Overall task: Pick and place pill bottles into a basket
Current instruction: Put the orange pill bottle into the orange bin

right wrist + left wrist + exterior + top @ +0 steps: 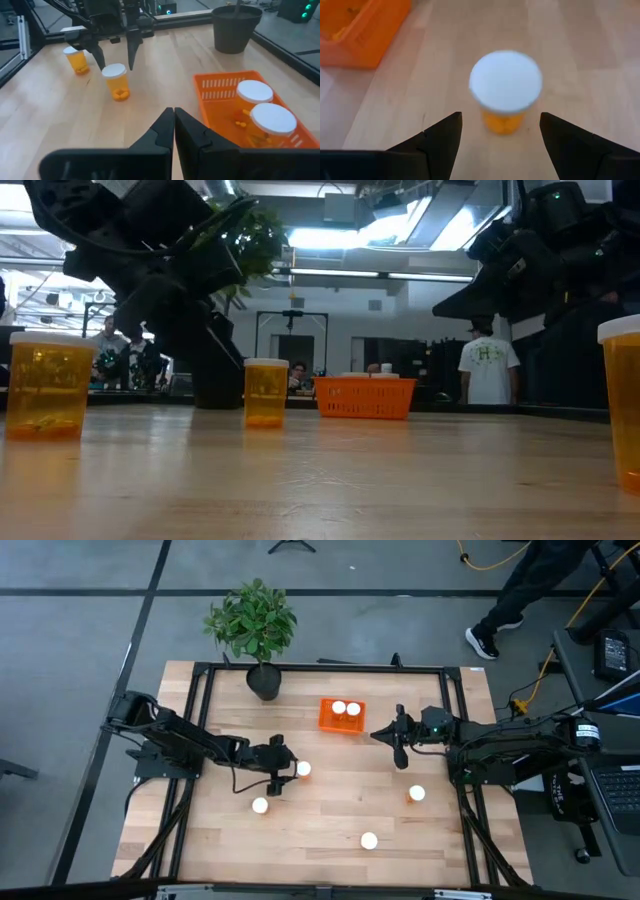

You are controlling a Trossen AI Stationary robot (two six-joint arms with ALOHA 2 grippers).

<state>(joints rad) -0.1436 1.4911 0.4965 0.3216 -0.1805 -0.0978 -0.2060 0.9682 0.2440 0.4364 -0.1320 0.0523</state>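
Observation:
The orange basket (341, 716) stands on the table's far middle part with two white-capped pill bottles (255, 92) (272, 120) upright in it. Another pill bottle (505, 85) stands upright on the wood just ahead of my left gripper (501, 125). That gripper is open, one finger on each side of the bottle and short of it, touching nothing. It shows the same way from the right wrist view (116, 55). My right gripper (174, 125) is shut and empty, raised just right of the basket. Three more bottles (260, 805) (369, 840) (417, 794) stand on the table.
A potted plant (265, 680) in a dark pot stands at the far edge, left of the basket. A black frame (320, 667) runs around the table. A person's legs (510, 600) show beyond the far right corner, and people stand in the room behind.

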